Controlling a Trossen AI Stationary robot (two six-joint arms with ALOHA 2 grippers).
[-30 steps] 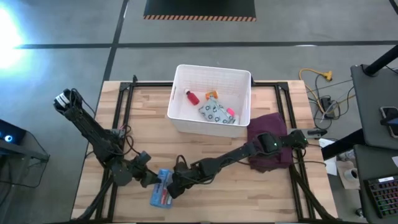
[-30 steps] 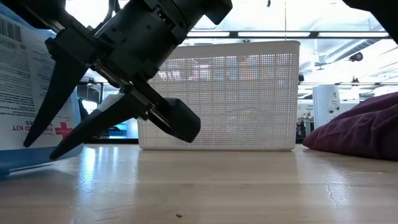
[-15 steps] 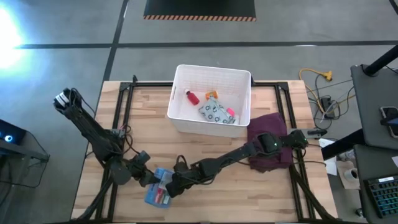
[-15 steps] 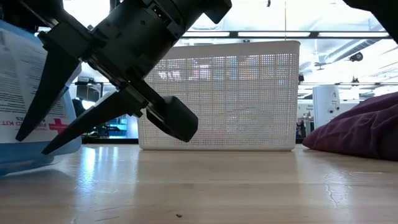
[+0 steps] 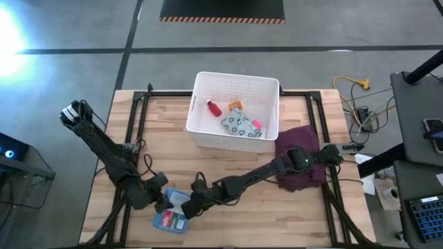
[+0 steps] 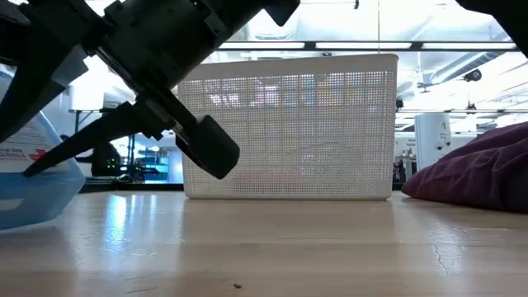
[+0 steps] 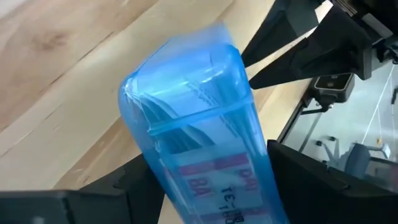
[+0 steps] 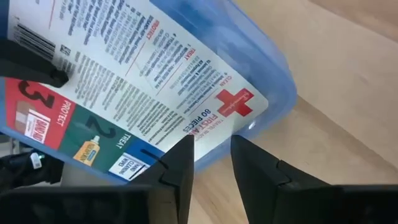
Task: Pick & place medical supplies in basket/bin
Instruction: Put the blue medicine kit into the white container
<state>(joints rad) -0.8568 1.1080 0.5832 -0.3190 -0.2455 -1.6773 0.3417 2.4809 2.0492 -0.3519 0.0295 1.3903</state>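
The blue first-aid box [image 5: 173, 216] with its red cross lies tilted near the table's near edge, between my two grippers. My left gripper [image 5: 165, 203] is shut on it from the left. My right gripper [image 5: 188, 207] is open at the box's right side, its fingertips [image 6: 29, 167] right by the box's wall [image 6: 37, 186]. The white basket [image 5: 201, 135] stands at the far middle. It holds a red bottle [image 5: 213, 107], an orange item [image 5: 237, 105], a patterned packet [image 5: 239, 124] and a pink roll [image 5: 256, 124]. My left gripper pinches the first-aid box across its narrow sides [image 7: 249, 155], one finger [image 7: 124, 186] on each side, slanting down from the table's left. The box stands out past the fingers, tilted. My right gripper's tips are at the box's edge [image 7: 239, 59]; whether they touch cannot be told.
A crumpled maroon cloth [image 5: 301, 166] lies right of the basket, under the right arm. Black frame rails [image 5: 138, 117] run along the table's left and right sides. Bare wood [image 5: 277, 214] spreads across the near right.
My left gripper has drawn the first-aid box toward the table's near-left, and the box has turned more slantwise and tipped lower. My right gripper has stayed nearly in place, opening slightly.
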